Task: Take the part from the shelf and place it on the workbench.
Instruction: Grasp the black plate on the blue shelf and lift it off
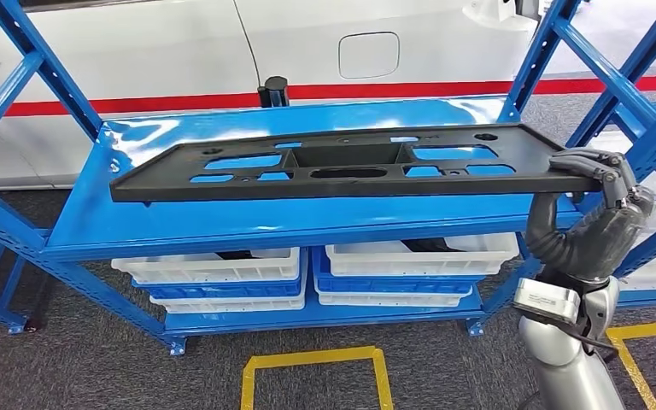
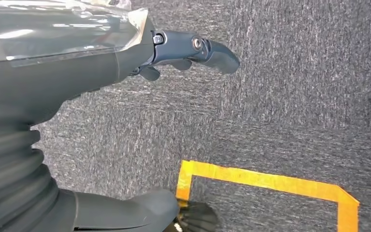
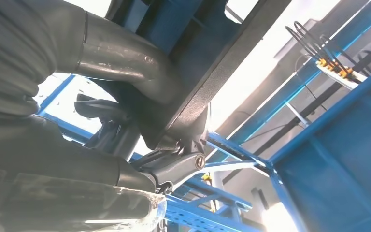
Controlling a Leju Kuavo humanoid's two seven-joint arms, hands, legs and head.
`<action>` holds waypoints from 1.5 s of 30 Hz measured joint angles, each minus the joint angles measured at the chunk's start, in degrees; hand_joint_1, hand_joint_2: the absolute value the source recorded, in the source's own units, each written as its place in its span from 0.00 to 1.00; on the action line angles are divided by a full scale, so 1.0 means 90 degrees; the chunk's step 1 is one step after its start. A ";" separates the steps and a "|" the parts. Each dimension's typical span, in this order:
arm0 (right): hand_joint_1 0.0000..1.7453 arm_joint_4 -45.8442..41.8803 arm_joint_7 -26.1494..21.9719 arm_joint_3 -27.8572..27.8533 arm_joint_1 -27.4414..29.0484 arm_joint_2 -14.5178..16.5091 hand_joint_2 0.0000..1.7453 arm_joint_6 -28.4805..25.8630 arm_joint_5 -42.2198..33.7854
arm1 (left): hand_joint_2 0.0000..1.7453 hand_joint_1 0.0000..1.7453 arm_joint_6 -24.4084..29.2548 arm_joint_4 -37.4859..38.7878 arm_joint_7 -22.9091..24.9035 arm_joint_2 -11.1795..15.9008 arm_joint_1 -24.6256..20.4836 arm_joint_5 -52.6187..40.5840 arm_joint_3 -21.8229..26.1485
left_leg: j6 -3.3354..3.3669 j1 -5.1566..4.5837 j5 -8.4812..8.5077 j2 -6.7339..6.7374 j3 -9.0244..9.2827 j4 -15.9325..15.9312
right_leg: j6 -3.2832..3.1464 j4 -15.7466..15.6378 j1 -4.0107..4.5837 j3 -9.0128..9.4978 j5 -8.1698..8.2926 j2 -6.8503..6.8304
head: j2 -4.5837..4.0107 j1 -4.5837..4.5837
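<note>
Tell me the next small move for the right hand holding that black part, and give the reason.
Probably lift a little more and draw the part back off the shelf. The right hand grips the long black part by one end, fingers over its top edge, and the part hangs above the blue shelf. Held at one end only, it may sag, so the move should be slow.

Head view high, facing the shelf (image 1: 222, 226); wrist views close, one floorward (image 2: 294, 96).

I saw grey carpet (image 1: 94, 367) marked with yellow tape (image 1: 316, 363), and a white car (image 1: 307, 43) with a red stripe (image 1: 393, 92) behind. White bins (image 1: 222, 266) sat low on blue racking (image 1: 51, 248).
</note>
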 joint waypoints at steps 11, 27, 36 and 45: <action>1.00 -0.0090 -0.0201 -0.0168 0.0316 0.0117 1.00 0.0000 -0.0070 | 1.00 0.00 0.0047 0.0002 0.0019 -0.0004 -0.0031 -0.0039 0.0008 | 0.0146 -0.0065 0.0199 0.0005 0.0751 -0.0771 | 0.0198 -0.0028 0.0059 -0.0273 0.0369 -0.0061 | 0.0000 0.0005; 1.00 -0.0111 -0.0383 -0.0261 0.0544 0.0169 1.00 -0.0001 -0.0393 | 1.00 0.00 0.0100 0.0013 -0.0004 -0.0009 -0.0029 0.0002 0.0023 | 0.0226 -0.0144 0.1060 0.0046 -0.0088 -0.0768 | 0.0076 -0.0251 0.0175 0.0688 -0.0477 -0.0053 | 0.0000 0.0048; 1.00 -0.0109 -0.0387 -0.0233 0.0991 0.0444 1.00 0.0006 -0.0854 | 1.00 0.00 0.0101 0.0051 -0.0124 0.0041 0.0049 0.0122 0.0140 | -0.0103 0.0084 0.0088 0.0037 -0.0080 0.0630 | -0.0035 -0.0198 0.0047 0.0104 0.0038 -0.0107 | 0.0000 0.0012; 1.00 -0.0108 -0.0379 -0.0212 0.1376 0.0597 1.00 0.0026 -0.1038 | 1.00 0.00 0.0167 0.0107 -0.0263 0.0047 0.0119 0.0215 0.0246 | 0.0293 0.0046 0.0445 0.0059 0.0611 -0.0903 | 0.0233 0.0260 0.0053 -0.0332 -0.0133 -0.0109 | -0.0001 0.0033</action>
